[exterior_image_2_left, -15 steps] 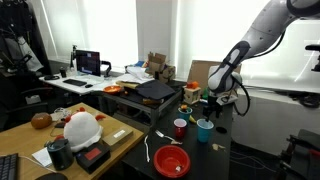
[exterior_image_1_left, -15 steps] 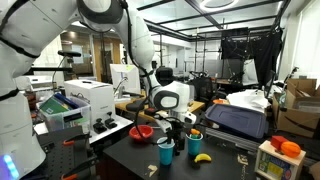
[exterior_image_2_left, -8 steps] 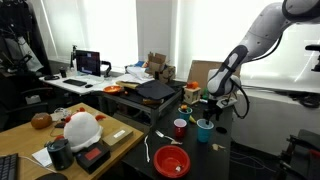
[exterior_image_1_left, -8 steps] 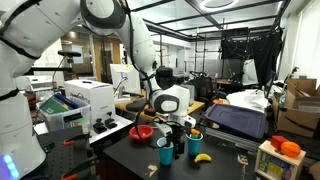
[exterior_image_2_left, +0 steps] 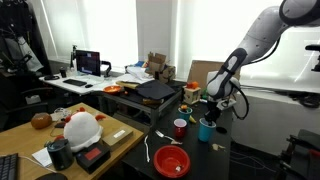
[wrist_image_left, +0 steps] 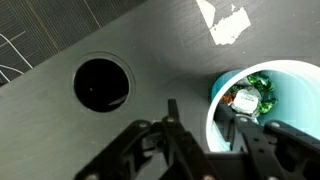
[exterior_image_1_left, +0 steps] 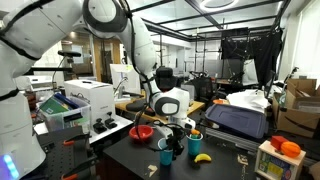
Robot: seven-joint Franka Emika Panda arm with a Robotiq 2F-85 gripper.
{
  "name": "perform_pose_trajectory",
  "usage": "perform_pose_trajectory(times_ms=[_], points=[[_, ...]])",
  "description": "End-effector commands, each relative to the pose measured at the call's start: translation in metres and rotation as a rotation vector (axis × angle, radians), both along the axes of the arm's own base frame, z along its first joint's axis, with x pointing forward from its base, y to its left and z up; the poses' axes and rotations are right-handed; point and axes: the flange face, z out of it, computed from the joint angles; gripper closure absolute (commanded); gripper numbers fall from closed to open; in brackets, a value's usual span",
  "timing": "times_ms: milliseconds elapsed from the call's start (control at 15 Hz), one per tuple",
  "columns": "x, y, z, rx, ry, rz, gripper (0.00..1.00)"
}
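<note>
My gripper [wrist_image_left: 208,125] hangs over a teal cup [wrist_image_left: 262,95] that holds green and white items. One fingertip [wrist_image_left: 173,122] is outside the cup wall and a small gap shows between it and the rim. The other finger [wrist_image_left: 245,128] reaches inside the cup. The jaws stand astride the wall, still apart. In both exterior views the gripper [exterior_image_1_left: 180,133] [exterior_image_2_left: 210,118] points down at the teal cup [exterior_image_1_left: 195,144] [exterior_image_2_left: 204,131] on the dark table. A dark round opening [wrist_image_left: 102,84] lies beside the cup.
A red bowl [exterior_image_1_left: 142,131] [exterior_image_2_left: 172,160], a red cup [exterior_image_2_left: 180,128], another teal cup [exterior_image_1_left: 165,155] and a banana [exterior_image_1_left: 202,157] lie near the gripper. White tape scraps [wrist_image_left: 229,22] stick to the table. A dark blue bin lid [exterior_image_1_left: 238,118] and printer [exterior_image_1_left: 82,100] stand further off.
The arm has sunk slightly toward the teal cup. The cups and bowl have not moved.
</note>
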Motion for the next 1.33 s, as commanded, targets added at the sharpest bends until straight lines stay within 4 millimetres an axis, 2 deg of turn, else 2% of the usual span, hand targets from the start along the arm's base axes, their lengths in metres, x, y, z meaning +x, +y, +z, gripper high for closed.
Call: perform_pose_trajectory(times_ms=[0,133,200,533,867,1067,1267], points=[[0.006,0.002,0.012,0.003,-0.007,0.04,0.88],[0.008,0.009,0.023,0.014,-0.027,0.047,0.99],[0.01,0.012,0.028,0.017,-0.035,0.053,1.0],[0.014,0.031,0.072,-0.014,-0.07,0.096,0.99],[0.002,0.052,0.118,-0.086,-0.076,0.18,0.99],[-0.003,0.077,0.142,-0.125,-0.072,0.263,0.99],[-0.006,0.112,0.159,-0.165,-0.051,0.346,0.99]])
